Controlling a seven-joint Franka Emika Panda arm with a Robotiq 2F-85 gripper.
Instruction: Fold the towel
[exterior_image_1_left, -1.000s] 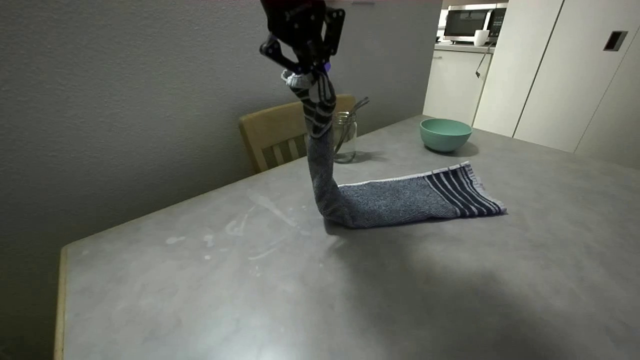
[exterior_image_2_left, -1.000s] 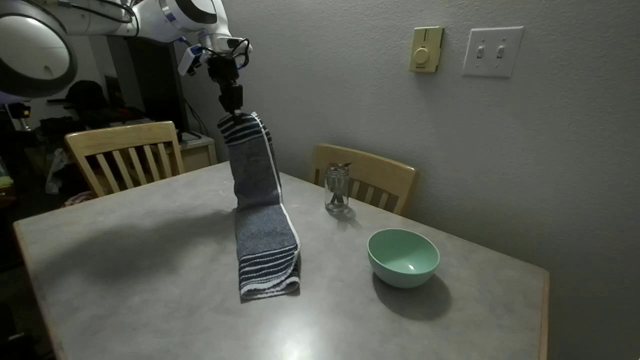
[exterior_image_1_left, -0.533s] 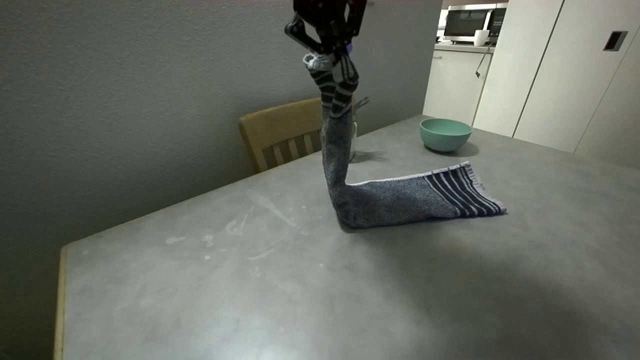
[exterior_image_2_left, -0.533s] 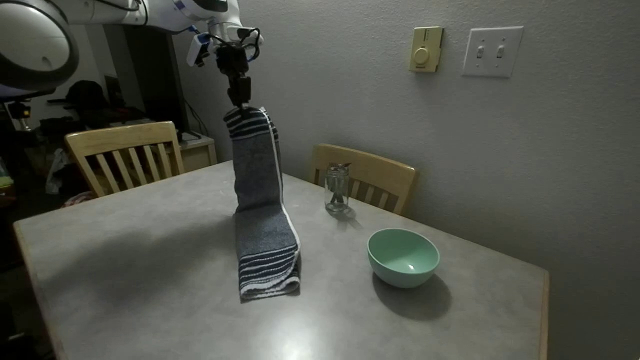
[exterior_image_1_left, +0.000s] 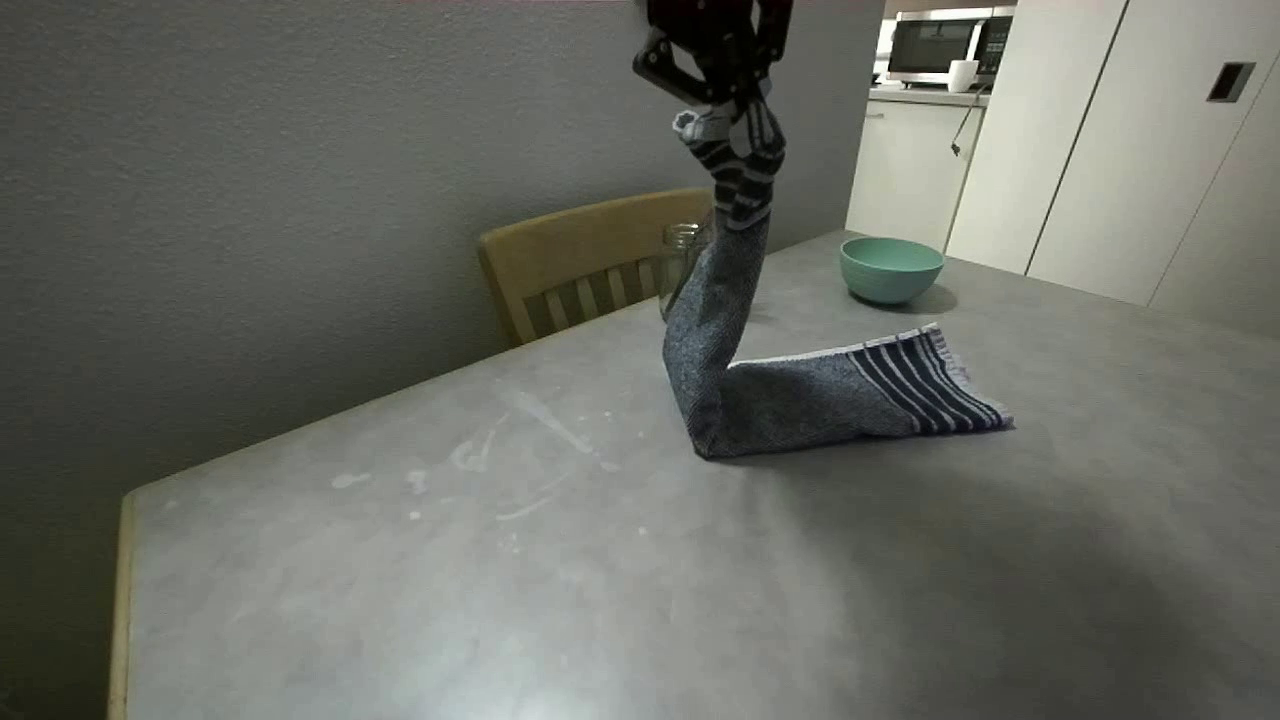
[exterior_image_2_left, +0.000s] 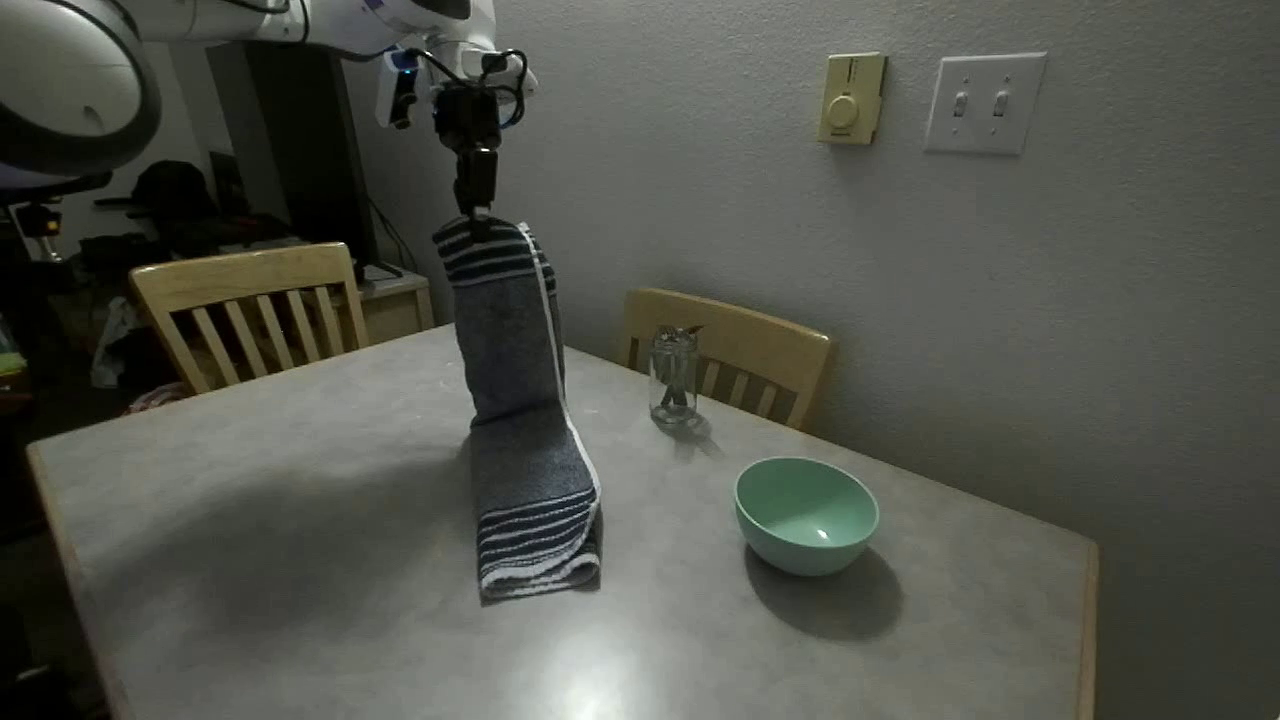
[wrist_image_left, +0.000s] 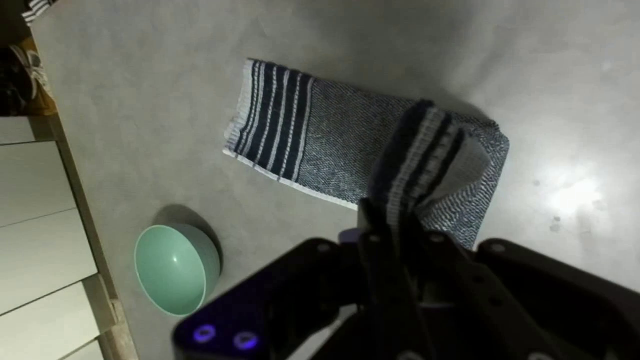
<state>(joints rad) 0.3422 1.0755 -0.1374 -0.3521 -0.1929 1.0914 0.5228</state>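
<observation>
The dark blue-grey towel with white stripes lies partly on the table in both exterior views (exterior_image_1_left: 800, 400) (exterior_image_2_left: 530, 460). Its near striped end lies flat, and the other part rises steeply to my gripper. My gripper (exterior_image_1_left: 745, 100) is shut on the other striped end and holds it well above the table; it also shows in an exterior view (exterior_image_2_left: 480, 225). In the wrist view the fingers (wrist_image_left: 395, 220) pinch the striped end, with the flat part of the towel (wrist_image_left: 345, 135) below. The cloth between the fingertips is mostly hidden.
A green bowl (exterior_image_1_left: 890, 270) (exterior_image_2_left: 805, 515) (wrist_image_left: 175, 270) stands on the table (exterior_image_2_left: 330, 640) to one side of the towel. A glass jar with utensils (exterior_image_2_left: 673, 375) stands near the wall-side edge, partly behind the towel in an exterior view (exterior_image_1_left: 675, 265). Wooden chairs (exterior_image_2_left: 250, 265) stand at the table edges.
My gripper has carried the raised end toward the flat striped end. The bend has shifted the same way, and the raised part now leans. The flat striped end, bowl and jar have not moved.
</observation>
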